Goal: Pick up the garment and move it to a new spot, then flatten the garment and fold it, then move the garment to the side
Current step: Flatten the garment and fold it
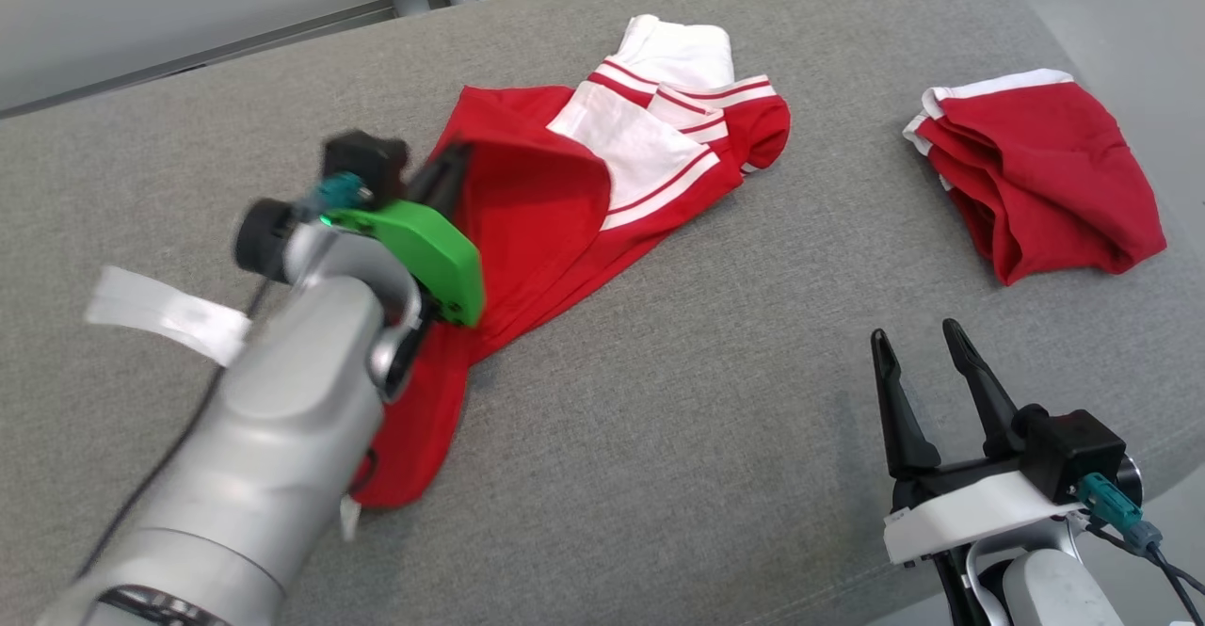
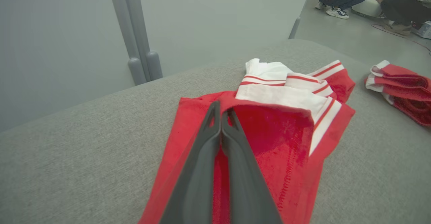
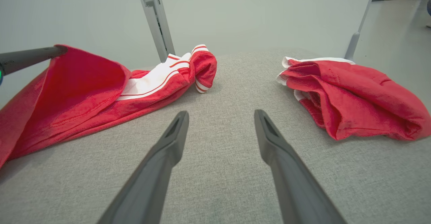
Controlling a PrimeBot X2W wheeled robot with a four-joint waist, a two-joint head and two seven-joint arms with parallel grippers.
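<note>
Grey padded table [image 1: 715, 400], two red garments on it.

Task piece: the red garment [image 1: 546, 221] with white striped sleeves, lying left of centre. Long axis runs diagonally, from the hem at the near left, under the left arm, to the bunched white sleeves at the far right. One red edge is raised off the table like a tent flap; the rest lies flat but rumpled.

Left pincer [image 1: 452, 169]: fingers pressed together, tips pinched on that raised red edge, at the garment's left side about midway along its length. In the left wrist view the fold of cloth comes out from between the closed tips.

Right pincer [image 1: 916, 332]: fingers spread wide, holding nothing, hovering over bare table at the near right. It is well apart from the task garment, which lies off to its left and farther away.

Second red garment [image 1: 1045, 174], loosely folded, sits at the far right, apart from both pincers.

Judgement: the left arm is plainly the nearer one and has the grip. A lift from here would likely hang the cloth by one side edge, the sleeve end trailing.
</note>
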